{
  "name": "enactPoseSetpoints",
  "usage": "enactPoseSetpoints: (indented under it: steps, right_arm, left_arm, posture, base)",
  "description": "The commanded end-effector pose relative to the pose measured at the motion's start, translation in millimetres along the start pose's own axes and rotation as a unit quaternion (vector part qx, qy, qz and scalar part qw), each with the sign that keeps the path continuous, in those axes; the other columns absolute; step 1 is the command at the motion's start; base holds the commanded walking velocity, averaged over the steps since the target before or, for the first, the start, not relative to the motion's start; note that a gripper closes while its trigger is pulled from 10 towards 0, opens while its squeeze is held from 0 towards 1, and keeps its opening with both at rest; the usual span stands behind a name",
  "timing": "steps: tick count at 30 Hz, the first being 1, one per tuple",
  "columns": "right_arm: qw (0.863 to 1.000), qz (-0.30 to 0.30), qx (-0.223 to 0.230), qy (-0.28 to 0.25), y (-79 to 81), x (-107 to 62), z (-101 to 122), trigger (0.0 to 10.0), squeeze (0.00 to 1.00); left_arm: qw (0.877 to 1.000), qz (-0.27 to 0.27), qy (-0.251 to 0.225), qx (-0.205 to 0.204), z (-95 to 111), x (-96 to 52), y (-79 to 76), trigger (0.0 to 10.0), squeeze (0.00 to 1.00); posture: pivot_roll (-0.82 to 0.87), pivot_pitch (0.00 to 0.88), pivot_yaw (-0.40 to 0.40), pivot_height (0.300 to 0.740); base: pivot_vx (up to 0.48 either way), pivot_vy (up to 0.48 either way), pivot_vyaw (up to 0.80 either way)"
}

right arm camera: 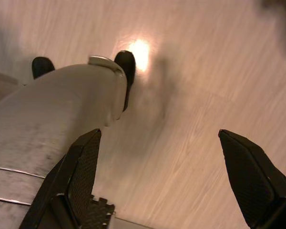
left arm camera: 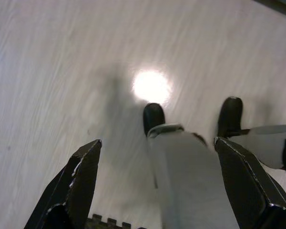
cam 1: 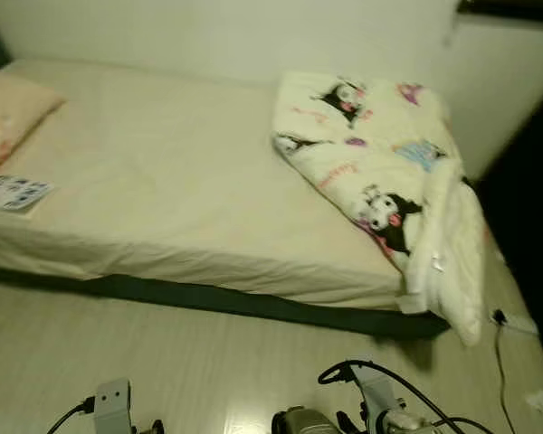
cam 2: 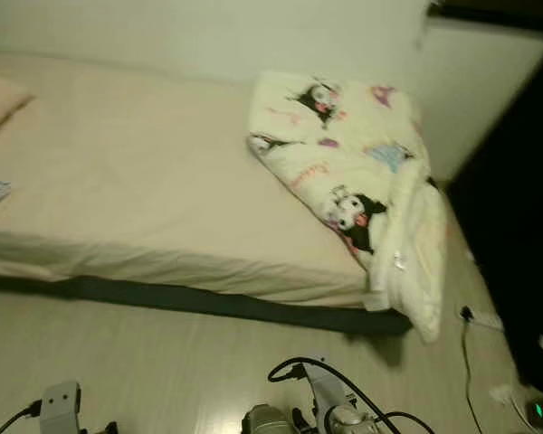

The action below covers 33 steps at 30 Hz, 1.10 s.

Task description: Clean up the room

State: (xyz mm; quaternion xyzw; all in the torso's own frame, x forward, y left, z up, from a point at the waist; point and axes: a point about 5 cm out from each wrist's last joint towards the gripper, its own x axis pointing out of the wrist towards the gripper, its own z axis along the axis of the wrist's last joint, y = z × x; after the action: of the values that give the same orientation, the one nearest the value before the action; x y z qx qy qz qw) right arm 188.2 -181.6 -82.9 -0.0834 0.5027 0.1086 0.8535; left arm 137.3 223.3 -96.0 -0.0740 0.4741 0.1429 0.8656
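Observation:
A low bed (cam 1: 163, 181) with a cream sheet stands before me on a dark base. A white cartoon-print quilt (cam 1: 389, 181) lies bunched on its right end and hangs over the corner. A peach pillow (cam 1: 4, 113) rests at the left end, with a small printed packet (cam 1: 14, 192) beside it. My arms hang low at the bottom edge of the eye views. My left gripper (left arm camera: 157, 152) is open above the pale wood floor, beside my silver legs. My right gripper (right arm camera: 159, 143) is open too, with nothing between its fingers.
A black cable with a plug (cam 1: 500, 318) lies on the floor by the bed's right corner. A dark piece of furniture (cam 2: 516, 226) stands at the far right, with a green light (cam 2: 538, 410) near its foot. White wall runs behind the bed.

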Motion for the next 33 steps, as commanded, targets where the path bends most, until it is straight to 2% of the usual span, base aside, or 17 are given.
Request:
enactPoseSetpoints:
  steps: [1,4,8,33]
  right_arm:
    - [1.0,-0.004,0.0,0.005,-1.4,-0.4,-2.1,10.0,0.0]
    - [1.0,-0.004,0.003,0.001,-1.2,-0.3,-1.3,10.0,0.0]
    - [1.0,-0.001,0.008,-0.003,-0.4,-0.2,-0.4,10.0,0.0]
    - [1.0,0.006,-0.002,-0.005,0.8,0.1,2.0,10.0,0.0]
  left_arm:
    - [1.0,-0.004,0.009,0.006,-5.1,-0.8,-0.7,10.0,0.0]
    - [1.0,-0.01,0.009,0.01,-4.4,-0.6,-2.2,10.0,0.0]
    - [1.0,-0.007,0.014,0.02,-4.4,-0.4,-2.1,10.0,0.0]
    - [0.999,-0.015,0.02,0.029,-5.9,-0.3,-4.8,10.0,0.0]
  posture:
    - [-0.06,0.013,0.036,0.74]
    - [-0.06,0.013,0.036,0.74]
    - [-0.06,0.013,0.038,0.74]
    - [-0.06,0.0,0.028,0.74]
  base:
    - [0.0,0.0,-0.8]
    - [0.0,0.0,-0.76]
    - [0.0,0.0,0.0]
    - [0.0,-0.345,0.0]
